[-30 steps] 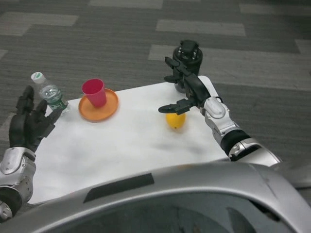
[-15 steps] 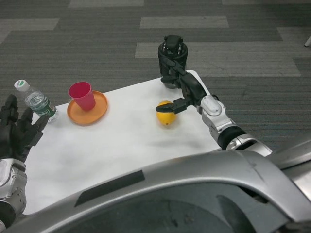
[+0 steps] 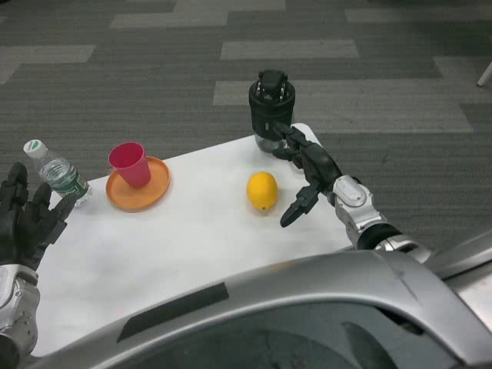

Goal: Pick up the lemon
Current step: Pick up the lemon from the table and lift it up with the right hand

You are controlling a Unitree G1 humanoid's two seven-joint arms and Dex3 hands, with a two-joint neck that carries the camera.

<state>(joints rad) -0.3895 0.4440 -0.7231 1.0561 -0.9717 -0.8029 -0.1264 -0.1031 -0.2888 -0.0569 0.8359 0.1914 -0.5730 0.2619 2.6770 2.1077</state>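
My right hand (image 3: 307, 173) sits just right of the lemon (image 3: 262, 190), fingers spread and empty, placed to close round it. My left hand (image 3: 27, 219) waits open at the table's (image 3: 192, 238) left edge.

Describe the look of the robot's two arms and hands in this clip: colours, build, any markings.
Both forearms are silver metal shells, rounded and glossy, with dark joint bands near the wrist. Each ends in a black many-fingered hand: the left hand and the right hand share the same slim, segmented, matte fingers. No cables, labels or markings are visible on either arm.
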